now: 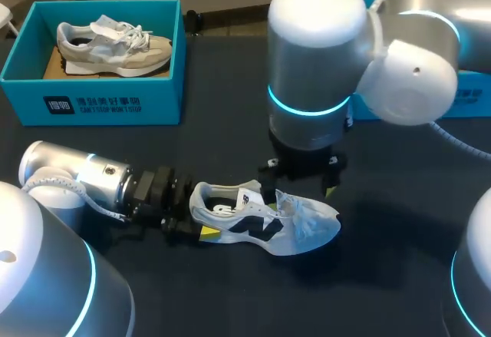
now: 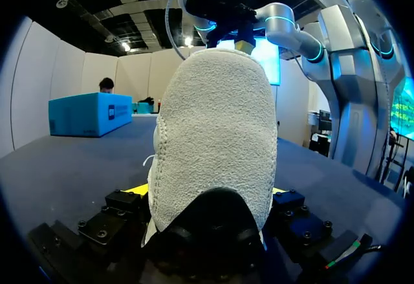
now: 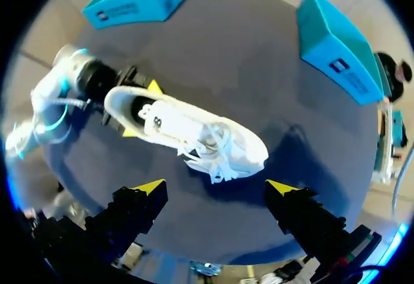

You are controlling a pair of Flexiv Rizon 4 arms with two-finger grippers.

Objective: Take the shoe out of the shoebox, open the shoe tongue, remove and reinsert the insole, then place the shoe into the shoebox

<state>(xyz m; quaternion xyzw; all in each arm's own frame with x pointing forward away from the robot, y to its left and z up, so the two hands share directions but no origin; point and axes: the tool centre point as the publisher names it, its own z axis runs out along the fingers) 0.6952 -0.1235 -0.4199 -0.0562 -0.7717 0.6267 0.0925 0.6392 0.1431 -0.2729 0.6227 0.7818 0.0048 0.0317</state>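
Item 1, white shoe [image 1: 261, 226] with a dark side mark: out of its box, on the dark table [image 1: 399, 260] near the front middle, heel toward my left arm, toe toward my right side, laces loose over the forefoot; from above both the opening and the marked side panel show. Item 2, left gripper [image 2: 209, 190]: lying low along the table at the shoe's heel, its yellow-tipped fingers [image 3: 152, 88] pressed against the heel from two sides, holding it; in the left wrist view the rough pale heel fills the space between them. Item 3, right gripper [image 3: 215, 187]: hanging above the shoe's middle, pointing down, its fingertips [image 3: 150, 185] spread wide with nothing between them and clear of the laces. Item 4, open blue shoebox [image 1: 92, 103]: at the far left of the table, well apart from the held shoe, containing a second, grey-and-white shoe [image 1: 115, 45] lying with its toe toward the right wall. Item 5, second blue box [image 3: 336, 41]: at the far right of the table, partly hidden behind my right arm in the head view.
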